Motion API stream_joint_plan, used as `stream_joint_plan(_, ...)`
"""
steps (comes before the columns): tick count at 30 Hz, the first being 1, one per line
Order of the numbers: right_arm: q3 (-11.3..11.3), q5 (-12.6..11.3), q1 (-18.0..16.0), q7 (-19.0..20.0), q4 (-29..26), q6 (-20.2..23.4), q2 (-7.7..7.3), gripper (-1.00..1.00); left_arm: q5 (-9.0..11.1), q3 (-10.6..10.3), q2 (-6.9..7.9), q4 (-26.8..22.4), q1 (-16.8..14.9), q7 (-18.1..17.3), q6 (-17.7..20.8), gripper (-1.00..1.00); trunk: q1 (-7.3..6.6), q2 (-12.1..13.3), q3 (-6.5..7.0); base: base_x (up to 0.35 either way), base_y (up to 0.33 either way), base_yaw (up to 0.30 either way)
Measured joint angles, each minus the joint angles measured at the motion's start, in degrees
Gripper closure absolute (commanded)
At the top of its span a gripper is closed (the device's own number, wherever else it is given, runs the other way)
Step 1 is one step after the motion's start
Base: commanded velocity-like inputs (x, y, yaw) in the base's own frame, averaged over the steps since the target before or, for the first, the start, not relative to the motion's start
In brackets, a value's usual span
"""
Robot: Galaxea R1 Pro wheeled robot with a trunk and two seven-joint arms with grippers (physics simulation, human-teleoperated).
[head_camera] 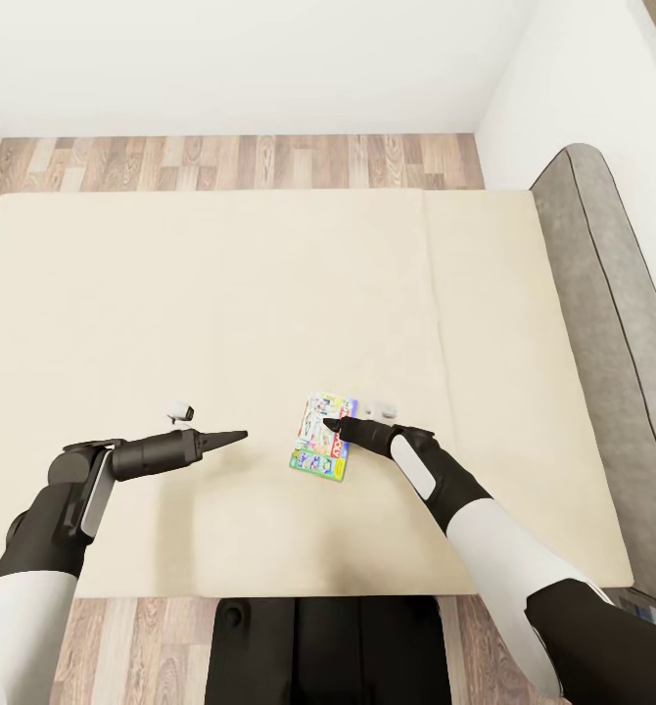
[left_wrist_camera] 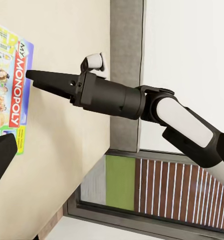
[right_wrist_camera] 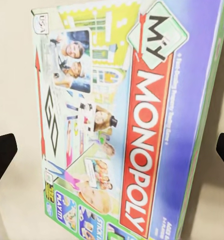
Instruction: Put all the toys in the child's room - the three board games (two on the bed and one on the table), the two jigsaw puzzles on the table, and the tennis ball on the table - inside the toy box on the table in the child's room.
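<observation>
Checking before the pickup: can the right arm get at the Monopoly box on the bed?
Probably yes: the right gripper hangs over the Monopoly box, fingers spread wide to either side, with bare bed around it.

My game box (right_wrist_camera: 127, 125) is white and green with a blue side band, a red banner lettered white, a yellow patch and small photo panels. The bed (head_camera: 171, 294) is plain cream, its frame (head_camera: 612, 294) grey. My grippers (head_camera: 343, 427) are black, my forearms white. The floor (head_camera: 240, 162) is grey-brown wood planks, the walls white.
</observation>
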Motion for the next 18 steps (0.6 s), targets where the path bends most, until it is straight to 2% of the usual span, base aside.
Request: stream_joint_plan(18, 0.0, 0.0, 0.0, 0.0, -0.1, 0.0, -0.03, -1.00, 0.0, 0.0, -0.01, 0.0, 0.0, 0.0, 0.0, -1.00, 0.00, 0.0, 0.00, 0.000, 0.012, 0.000)
